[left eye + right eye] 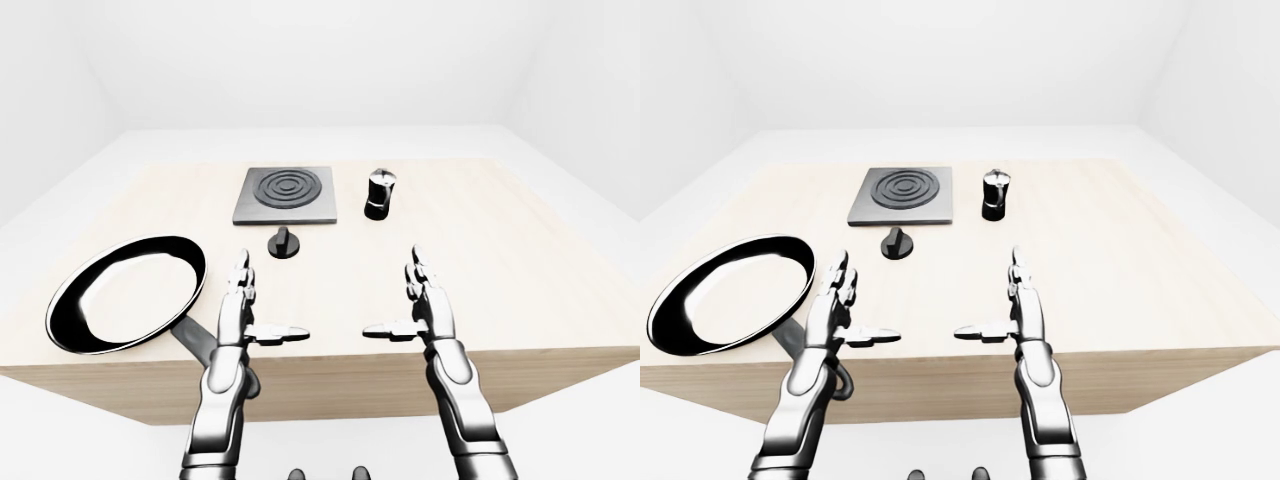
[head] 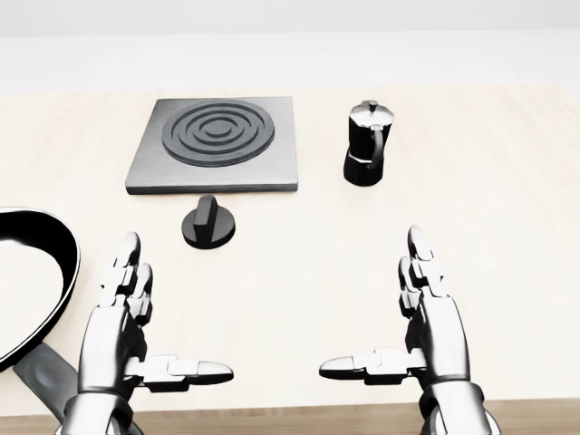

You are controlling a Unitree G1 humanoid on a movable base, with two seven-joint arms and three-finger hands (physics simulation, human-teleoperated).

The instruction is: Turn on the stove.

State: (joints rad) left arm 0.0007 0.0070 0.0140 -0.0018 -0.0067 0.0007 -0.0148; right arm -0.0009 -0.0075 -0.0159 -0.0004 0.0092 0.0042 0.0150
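A: Where is the stove?

B: The flat dark grey square stove plate with raised concentric rings (image 2: 216, 145) lies on the pale wooden table top (image 2: 507, 227), toward the top of the head view and a little left of centre. Its round black control knob with a raised bar grip (image 2: 208, 224) sits on the wood just below the plate's lower edge, apart from the plate.

A: Anything near it?

B: 2 things. A small black and silver moka pot (image 2: 368, 144) stands upright just to the right of the plate, not touching it. A large black frying pan with a glossy pale inside (image 1: 127, 293) lies at the left edge of the table, well apart from the knob, and its dark handle points down toward the table's near edge, beside the left arm.

A: And the hands?

B: Both silver 5-finger hands hover low in the view, below the knob. The left hand (image 2: 127, 326) is released, fingers straight and pointing up the picture, thumb stretched toward the middle. The right hand (image 2: 426, 326) mirrors it, also spread and grasping nothing.

A: Is the way blocked?

B: Bare wood lies between the hands and the knob.
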